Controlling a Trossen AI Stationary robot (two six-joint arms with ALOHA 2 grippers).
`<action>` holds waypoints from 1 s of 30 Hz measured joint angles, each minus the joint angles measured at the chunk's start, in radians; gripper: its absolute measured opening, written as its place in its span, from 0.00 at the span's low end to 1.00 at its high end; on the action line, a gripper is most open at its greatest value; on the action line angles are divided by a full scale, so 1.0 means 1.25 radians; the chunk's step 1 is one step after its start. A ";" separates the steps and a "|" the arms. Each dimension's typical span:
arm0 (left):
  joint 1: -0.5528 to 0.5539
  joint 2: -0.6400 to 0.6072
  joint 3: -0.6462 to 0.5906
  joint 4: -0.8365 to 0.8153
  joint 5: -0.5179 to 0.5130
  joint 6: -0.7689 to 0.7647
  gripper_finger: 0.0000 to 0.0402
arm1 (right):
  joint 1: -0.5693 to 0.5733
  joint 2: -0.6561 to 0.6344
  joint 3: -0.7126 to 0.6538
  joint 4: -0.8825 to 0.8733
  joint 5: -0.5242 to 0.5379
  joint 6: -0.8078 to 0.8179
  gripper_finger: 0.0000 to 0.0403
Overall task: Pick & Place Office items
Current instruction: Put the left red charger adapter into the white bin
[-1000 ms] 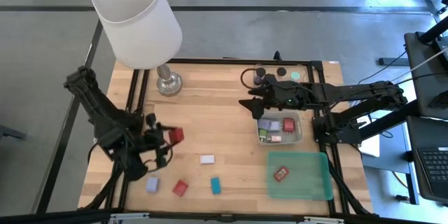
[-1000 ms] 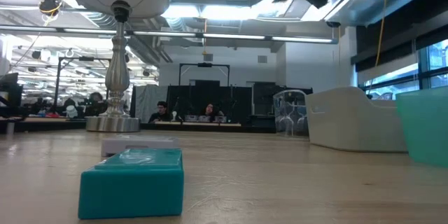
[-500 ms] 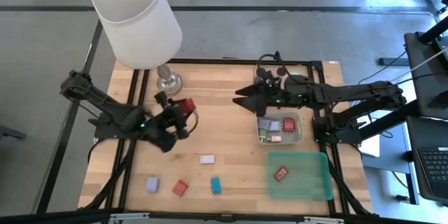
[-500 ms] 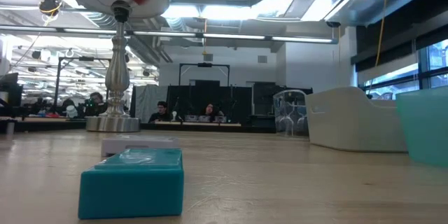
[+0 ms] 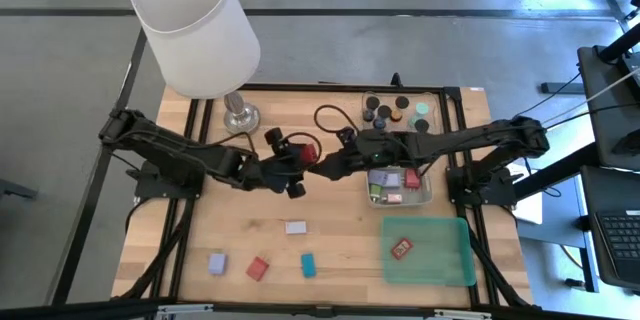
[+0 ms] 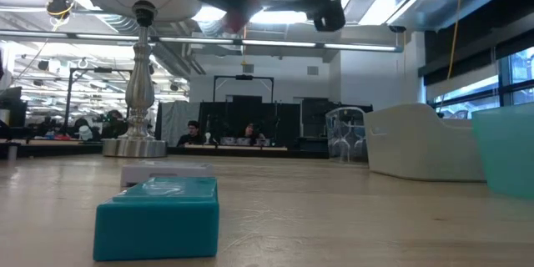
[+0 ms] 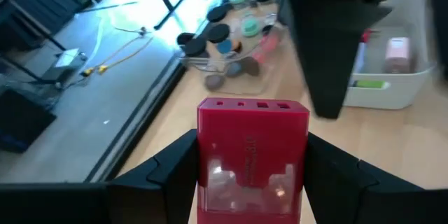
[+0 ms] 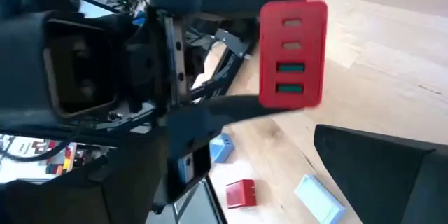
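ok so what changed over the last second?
Left gripper, shut on the red block, carried it from the table's left side to the middle. Right gripper, open, reached leftward to meet it. Lamp, trays and loose blocks stayed put.

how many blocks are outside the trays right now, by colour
white block: 1
lavender block: 1
teal block: 1
red: 2, the red block on the wood and the held red block in the left gripper
total: 5
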 joint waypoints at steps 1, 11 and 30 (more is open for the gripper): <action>0.003 0.004 0.000 0.002 0.010 -0.002 0.51 | 0.000 0.005 0.000 0.000 -0.002 0.000 0.90; 0.011 0.016 -0.001 0.034 0.064 -0.029 0.51 | -0.002 0.015 0.000 -0.012 0.057 -0.032 0.90; 0.008 0.016 0.000 0.121 0.157 0.041 0.51 | -0.002 0.023 0.000 -0.068 0.098 -0.068 0.82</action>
